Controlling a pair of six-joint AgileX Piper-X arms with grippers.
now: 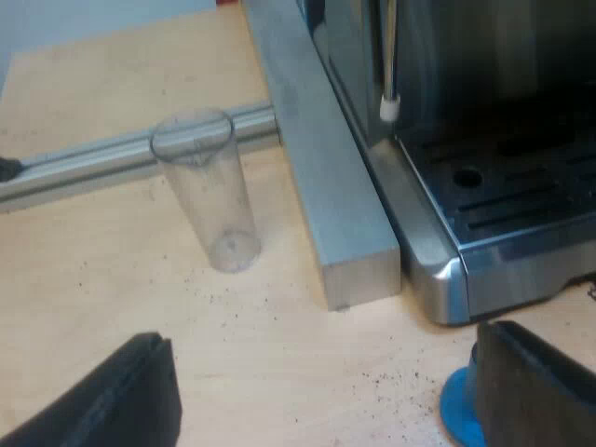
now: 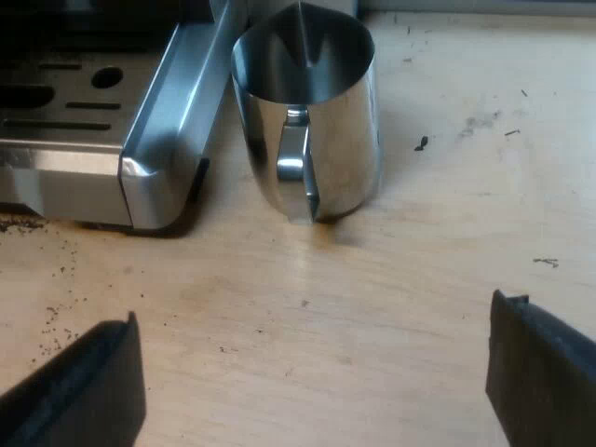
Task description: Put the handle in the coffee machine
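Note:
My left gripper point(image 1: 321, 391) is open above the bare wooden tabletop, with nothing between its fingers. A clear measuring glass point(image 1: 207, 186) stands upright beyond it, beside a metal bar. The espresso machine's drip tray point(image 1: 521, 200) and steam wand tip point(image 1: 389, 109) are close by. A blue tamper point(image 1: 458, 410) sits on the table against one left finger point(image 1: 540, 391). My right gripper point(image 2: 317, 382) is open too, over bare table, short of a shiny steel mug point(image 2: 307, 116) that stands next to the drip tray's corner point(image 2: 140, 177).
A thick metal bar point(image 1: 326, 177) runs along the machine's side, and a thinner rail point(image 1: 112, 163) crosses behind the measuring glass. Coffee grounds are scattered on the wood near the machine point(image 2: 51, 326).

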